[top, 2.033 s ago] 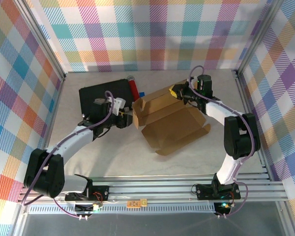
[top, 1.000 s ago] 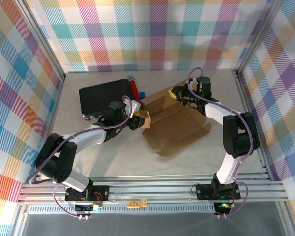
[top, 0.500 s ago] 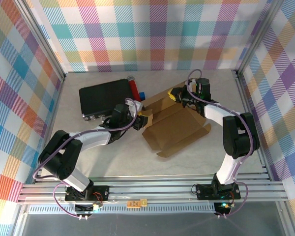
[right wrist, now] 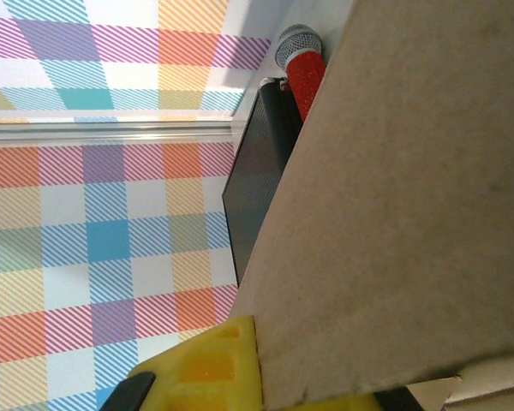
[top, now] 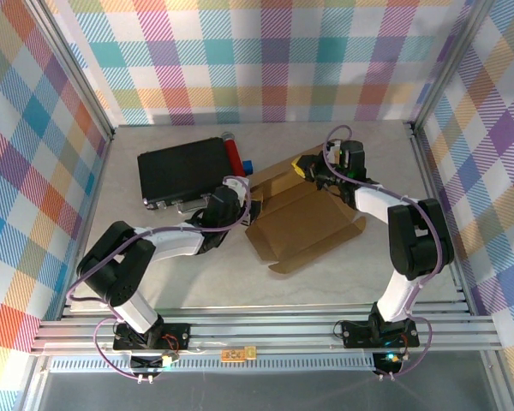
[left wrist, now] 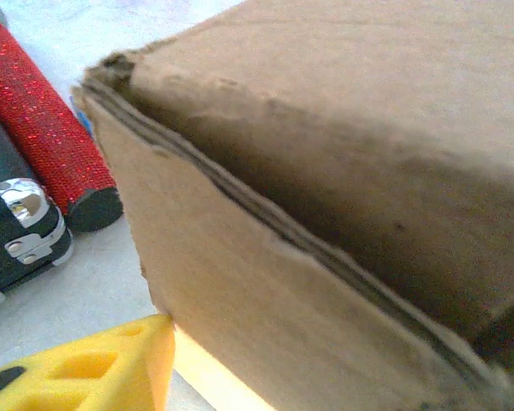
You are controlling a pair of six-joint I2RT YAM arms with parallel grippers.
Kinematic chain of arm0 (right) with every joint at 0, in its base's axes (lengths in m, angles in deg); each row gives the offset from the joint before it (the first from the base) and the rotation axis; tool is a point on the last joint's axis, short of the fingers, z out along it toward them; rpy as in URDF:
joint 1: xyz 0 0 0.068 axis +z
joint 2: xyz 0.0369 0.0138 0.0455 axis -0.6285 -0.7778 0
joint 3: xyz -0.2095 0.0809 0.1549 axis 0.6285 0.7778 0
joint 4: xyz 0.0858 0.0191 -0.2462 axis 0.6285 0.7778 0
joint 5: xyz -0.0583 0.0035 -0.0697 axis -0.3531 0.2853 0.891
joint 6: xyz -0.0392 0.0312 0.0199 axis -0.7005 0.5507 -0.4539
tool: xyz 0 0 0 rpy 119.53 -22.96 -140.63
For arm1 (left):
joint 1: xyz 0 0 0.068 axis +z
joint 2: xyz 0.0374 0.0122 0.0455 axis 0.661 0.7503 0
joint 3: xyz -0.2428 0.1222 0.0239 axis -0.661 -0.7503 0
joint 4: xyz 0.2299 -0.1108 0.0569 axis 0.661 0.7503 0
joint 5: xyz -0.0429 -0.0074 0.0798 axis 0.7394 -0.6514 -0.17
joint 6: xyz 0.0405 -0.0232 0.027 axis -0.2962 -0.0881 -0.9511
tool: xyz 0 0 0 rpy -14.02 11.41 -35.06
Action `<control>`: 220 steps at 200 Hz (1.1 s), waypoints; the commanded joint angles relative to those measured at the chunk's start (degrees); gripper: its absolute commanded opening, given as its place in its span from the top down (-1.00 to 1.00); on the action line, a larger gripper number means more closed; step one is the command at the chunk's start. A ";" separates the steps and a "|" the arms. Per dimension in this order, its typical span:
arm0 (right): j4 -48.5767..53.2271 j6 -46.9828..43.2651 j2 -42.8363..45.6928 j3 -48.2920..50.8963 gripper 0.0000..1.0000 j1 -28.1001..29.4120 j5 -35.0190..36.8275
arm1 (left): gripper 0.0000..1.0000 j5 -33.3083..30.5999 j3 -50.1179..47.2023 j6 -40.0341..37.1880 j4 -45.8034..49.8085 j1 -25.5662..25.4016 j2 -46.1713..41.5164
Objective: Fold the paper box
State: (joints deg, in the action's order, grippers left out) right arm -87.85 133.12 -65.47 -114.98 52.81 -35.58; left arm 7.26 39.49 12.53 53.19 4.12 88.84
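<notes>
Far left on the pale tabletop (top: 188, 278): flat black rectangular case (top: 182, 169), with a glittery red cylinder (top: 233, 152) lying against its right edge. Just right of these, the left gripper (top: 244, 202), low at the left end of the plain brown cardboard paper box (top: 307, 227). Shows, in its wrist view, one yellow finger (left wrist: 94, 368) just beside an upright cardboard wall; part open, not clenched. Sits right of centre on the table, that box, base panel flat, far side and left end folded up, near flaps spread out. Further right, the right gripper (top: 307, 169), clenched on the box's raised far flap.
</notes>
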 commanded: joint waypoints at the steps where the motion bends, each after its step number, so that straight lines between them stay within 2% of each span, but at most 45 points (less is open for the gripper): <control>1: -1.17 1.91 2.25 0.75 1.00 0.72 -0.06 | -0.08 -3.92 0.94 2.33 -4.82 -0.80 1.25; 33: -0.68 2.37 2.27 0.46 1.00 0.90 0.52 | -0.02 -7.26 1.80 3.55 -4.94 -1.15 2.72; 55: -0.22 2.86 2.64 0.69 1.00 0.92 1.17 | 0.10 -10.46 2.91 3.73 -4.34 -1.62 4.00; 110: 0.18 4.76 3.07 0.75 1.00 1.58 2.33 | 0.59 -21.21 7.09 4.39 -0.65 -3.92 8.71; 138: 0.89 4.92 3.52 0.70 1.00 2.03 2.85 | 1.00 -27.97 10.54 5.54 5.10 -4.87 10.87; 192: 3.13 5.52 5.49 1.32 1.00 2.27 4.38 | 1.00 -39.34 19.46 15.43 25.11 -5.45 13.50; 220: 6.08 6.06 6.39 1.02 1.00 2.39 5.63 | 1.00 -41.11 22.59 17.20 30.86 -5.43 14.66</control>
State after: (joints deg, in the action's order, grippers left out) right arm -85.05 138.10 -61.97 -114.22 54.29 -26.55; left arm -27.89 59.84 25.82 73.23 -1.95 101.41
